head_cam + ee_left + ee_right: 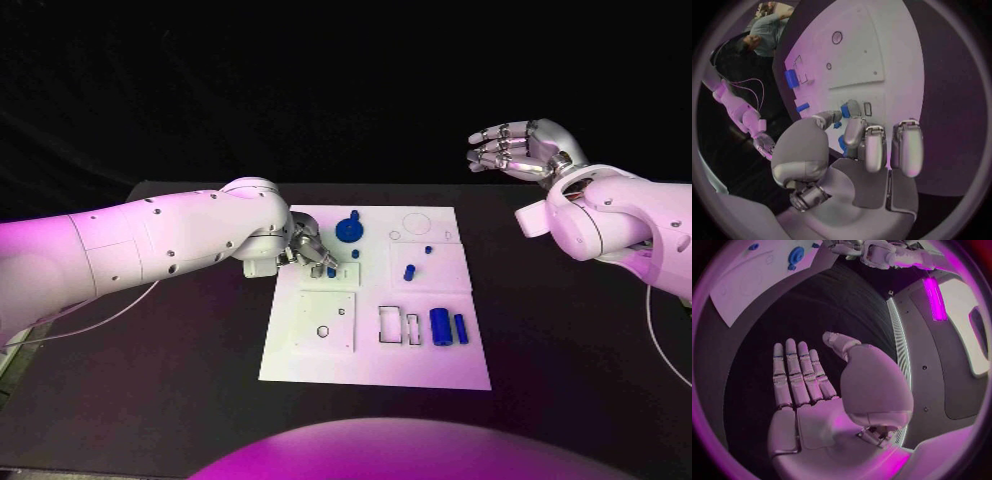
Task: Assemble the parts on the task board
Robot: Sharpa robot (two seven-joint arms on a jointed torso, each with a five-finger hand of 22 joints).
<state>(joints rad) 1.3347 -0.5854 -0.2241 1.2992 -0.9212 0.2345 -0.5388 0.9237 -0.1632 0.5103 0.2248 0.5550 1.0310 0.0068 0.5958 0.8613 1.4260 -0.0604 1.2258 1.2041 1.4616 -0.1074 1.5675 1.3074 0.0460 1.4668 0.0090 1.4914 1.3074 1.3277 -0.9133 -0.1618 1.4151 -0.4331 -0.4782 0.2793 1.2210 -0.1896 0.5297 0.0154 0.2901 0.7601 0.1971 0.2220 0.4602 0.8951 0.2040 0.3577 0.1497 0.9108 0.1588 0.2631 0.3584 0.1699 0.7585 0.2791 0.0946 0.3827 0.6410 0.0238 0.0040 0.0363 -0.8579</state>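
The white task board (378, 355) lies in the middle of the black table. My left hand (307, 249) is over its far left part, closed and well above a small blue part (845, 111) that sits on the board. A round blue part (349, 230) stands just beyond that hand. Three small blue pieces (410, 270) lie around the board's middle. Two blue cylinders (440, 326) lie side by side toward the right edge. My right hand (522, 148) is raised beyond the board's far right corner, palm (817, 425) bare and fingers spread.
Rectangular cut-outs (391, 323) and a raised square plate (326, 320) with small holes take up the board's near half. Black table (577, 330) surrounds the board on all sides. A thin cable (101, 312) trails under my left arm.
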